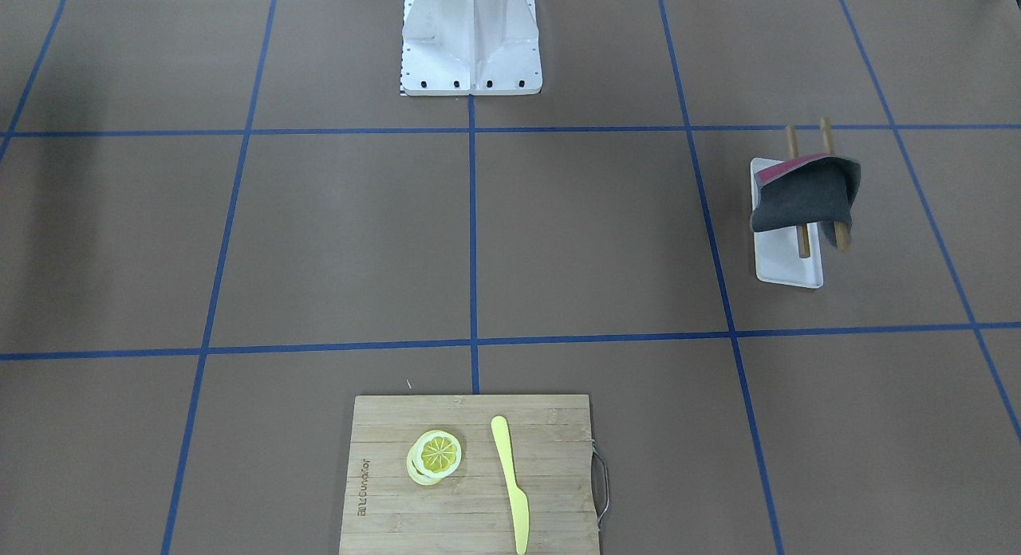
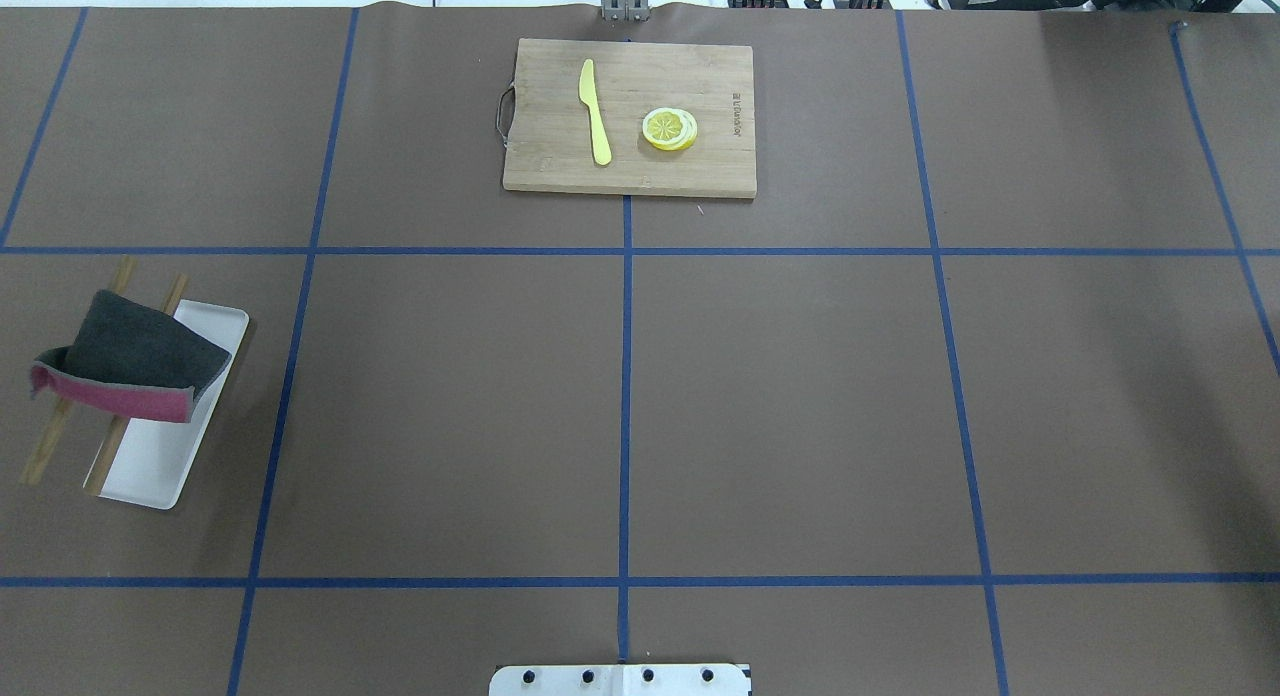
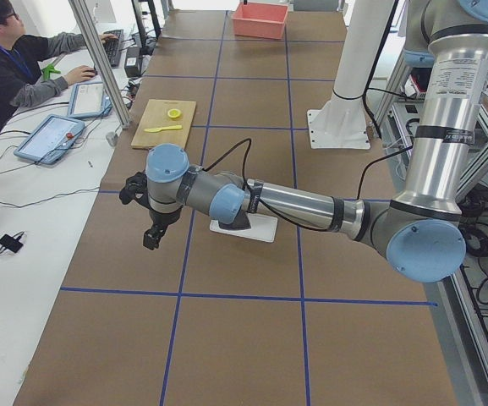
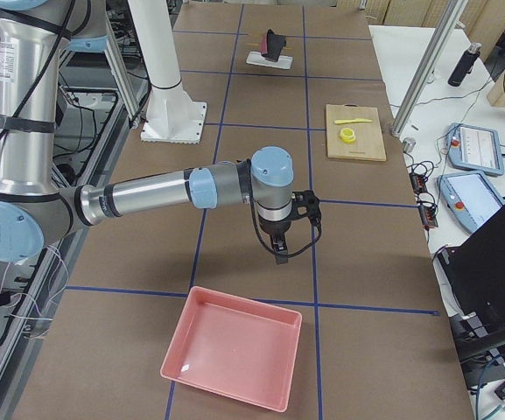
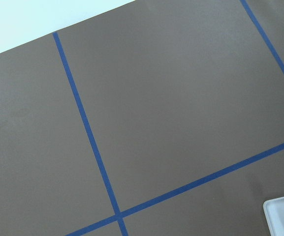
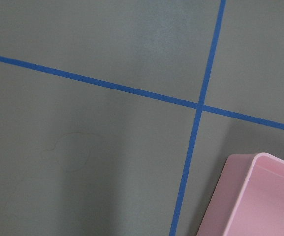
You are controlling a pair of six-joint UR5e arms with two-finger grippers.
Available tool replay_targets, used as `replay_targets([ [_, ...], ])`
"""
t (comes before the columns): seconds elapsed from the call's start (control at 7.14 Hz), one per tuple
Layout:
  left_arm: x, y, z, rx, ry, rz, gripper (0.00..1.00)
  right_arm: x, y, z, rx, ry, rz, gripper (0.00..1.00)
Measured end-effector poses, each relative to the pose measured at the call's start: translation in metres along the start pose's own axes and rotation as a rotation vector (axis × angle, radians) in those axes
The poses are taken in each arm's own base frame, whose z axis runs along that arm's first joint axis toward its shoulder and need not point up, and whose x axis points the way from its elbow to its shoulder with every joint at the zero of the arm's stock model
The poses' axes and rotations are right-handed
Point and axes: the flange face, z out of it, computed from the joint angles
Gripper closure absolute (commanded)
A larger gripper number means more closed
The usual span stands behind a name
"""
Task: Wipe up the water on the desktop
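Observation:
The desktop [image 1: 598, 236] is a brown tabletop with blue tape lines; it also shows from overhead [image 2: 780, 406]. No water shows clearly; the right wrist view holds a faint rounded outline [image 6: 73, 152] on the surface. A dark grey cloth [image 2: 130, 361] with a red underside hangs over two wooden sticks on a white tray [image 2: 150, 476], also seen from the front [image 1: 806, 196]. My left gripper [image 3: 152, 233] hovers over the table near that tray. My right gripper [image 4: 280, 254] hovers near a pink bin. I cannot tell whether either is open or shut.
A bamboo cutting board [image 2: 550, 106] with a yellow knife [image 2: 595, 111] and lemon slices [image 2: 670, 129] lies at the far middle edge. A pink bin [image 4: 234, 346] sits at the right end. The white robot pedestal [image 1: 471, 45] stands at the middle of the near edge. An operator [image 3: 7, 68] sits beyond the far edge.

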Motion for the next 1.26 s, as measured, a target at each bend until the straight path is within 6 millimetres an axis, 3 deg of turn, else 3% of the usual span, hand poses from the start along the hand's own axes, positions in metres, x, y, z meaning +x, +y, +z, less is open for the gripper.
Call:
replay_targets([
  [0.56, 0.095, 0.054, 0.08, 0.018, 0.151, -0.143, 0.03, -0.014, -0.006, 0.005, 0.031, -0.021, 0.035, 0.0],
  [0.7, 0.116, 0.061, 0.093, 0.012, 0.184, -0.148, 0.11, -0.014, -0.004, 0.005, 0.031, -0.021, 0.035, 0.0],
  [0.98, 0.15, 0.065, 0.103, 0.01, 0.239, -0.157, 0.28, -0.014, -0.003, 0.006, 0.03, -0.021, 0.034, 0.0],
  [1.26, 0.169, 0.067, 0.104, 0.004, 0.265, -0.157, 0.45, -0.013, -0.002, 0.007, 0.028, -0.021, 0.036, 0.0],
])
